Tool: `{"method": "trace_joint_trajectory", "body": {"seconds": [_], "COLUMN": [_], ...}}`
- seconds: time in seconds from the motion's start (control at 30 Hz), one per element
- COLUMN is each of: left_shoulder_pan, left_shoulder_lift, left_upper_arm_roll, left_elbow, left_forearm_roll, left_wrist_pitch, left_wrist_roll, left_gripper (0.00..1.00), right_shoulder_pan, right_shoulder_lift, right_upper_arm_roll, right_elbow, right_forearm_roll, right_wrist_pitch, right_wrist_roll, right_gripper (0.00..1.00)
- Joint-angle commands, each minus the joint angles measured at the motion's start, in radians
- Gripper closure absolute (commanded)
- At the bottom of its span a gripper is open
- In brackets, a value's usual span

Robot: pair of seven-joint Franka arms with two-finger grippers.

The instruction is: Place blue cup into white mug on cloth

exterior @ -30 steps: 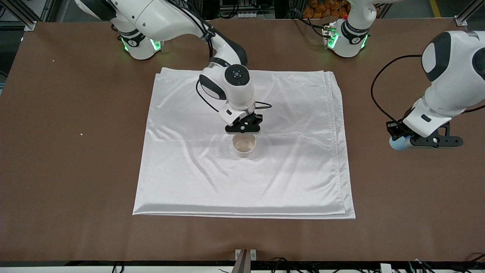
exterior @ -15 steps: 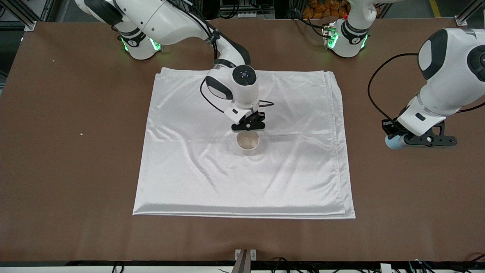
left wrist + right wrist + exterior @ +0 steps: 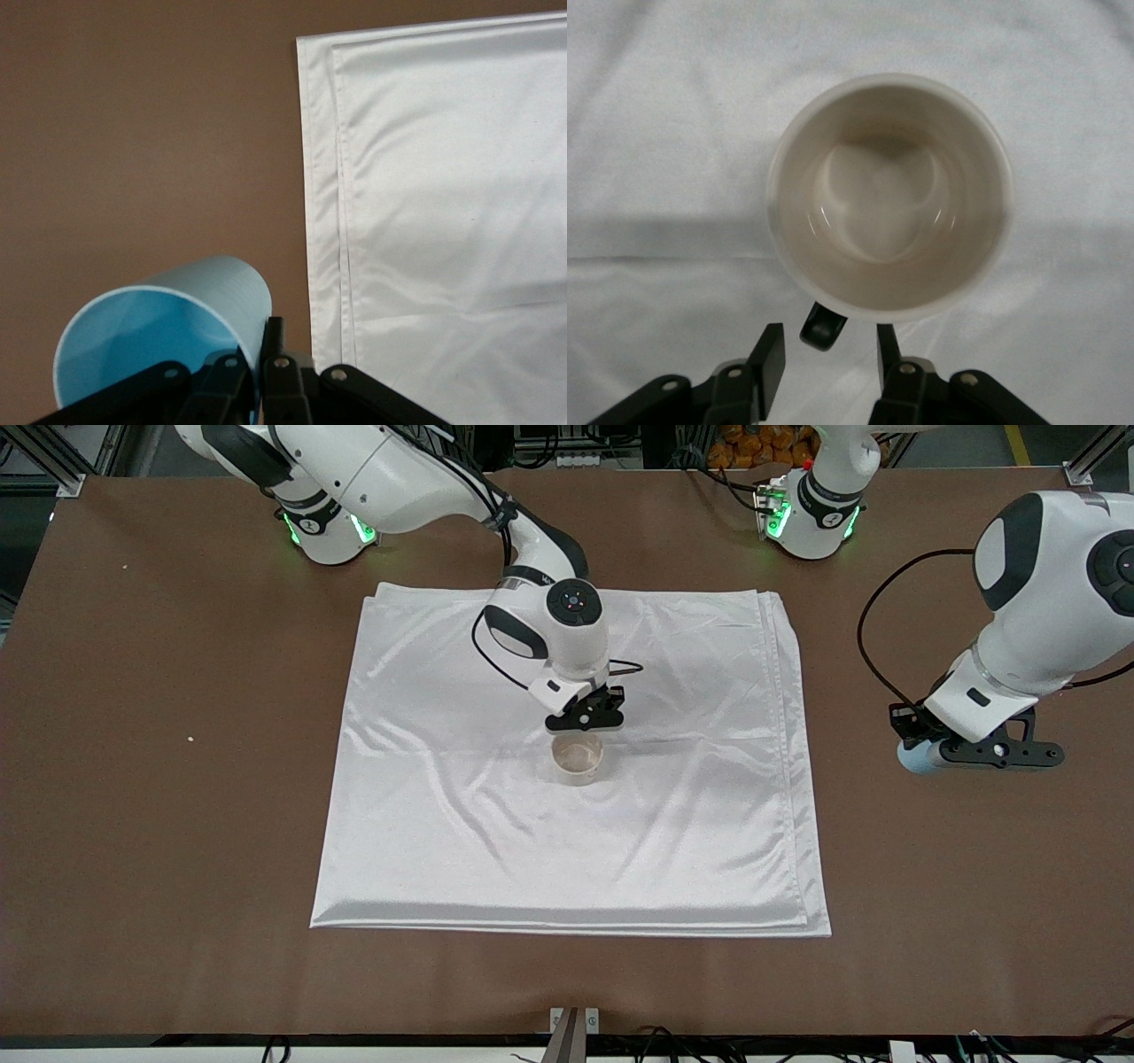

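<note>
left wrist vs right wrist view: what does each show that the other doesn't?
Left wrist only: the light-blue tapered handleless cup, its wall pinched in the shut jaws of the left gripper, over the bare brown table beside the cloth's layered edge.

Right wrist only: the cream-white mug with a black handle, upright and empty, with the right gripper open, a jaw on either side of the handle without touching it.

Both: the shiny white satin cloth.
</note>
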Motion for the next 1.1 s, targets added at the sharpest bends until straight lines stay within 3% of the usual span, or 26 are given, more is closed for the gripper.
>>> {"method": "trace_joint_trajectory", "body": {"seconds": [0.0,0.2,0.43,0.63,0.77,0.9,1.07], "left_shoulder_pan": [0.002,0.0,-0.004,-0.026,-0.079,-0.151,-0.254], "left_shoulder_lift": [0.005,0.011,0.017,0.039,0.065,0.108,0.193], "left_upper_arm_roll": [-0.027,-0.064,-0.11,-0.163,-0.177,-0.177,-0.176], "left_elbow": [0.019,0.022,0.021,0.024,0.039,0.077,0.152], "left_forearm_roll": [0.026,0.026,0.026,0.038,0.062,0.062,0.062], "left_wrist_pitch": [-0.024,-0.024,-0.024,-0.019,-0.016,-0.016,-0.016], "left_wrist_roll": [-0.012,-0.029,-0.038,-0.139,-0.221,-0.293,-0.434], "left_gripper": [1.0,1.0,1.0,1.0,1.0,1.0,1.0], "right_shoulder_pan": [-0.008,-0.016,-0.045,-0.112,-0.163,-0.232,-0.335], "right_shoulder_lift": [-0.008,-0.057,-0.183,-0.322,-0.422,-0.523,-0.619], "right_upper_arm_roll": [0.011,0.01,0.013,0.016,0.014,0.014,0.018], "right_elbow": [0.019,0.019,0.016,-0.001,-0.048,-0.128,-0.195], "right_forearm_roll": [-0.028,-0.023,-0.014,0.087,0.152,0.155,0.156], "right_wrist_pitch": [-0.019,-0.072,-0.184,-0.302,-0.344,-0.346,-0.385], "right_wrist_roll": [0.013,0.011,0.005,0.001,0.001,-0.031,-0.289], "right_gripper": [0.0,0.0,0.0,0.0,0.0,0.0,0.0]}}
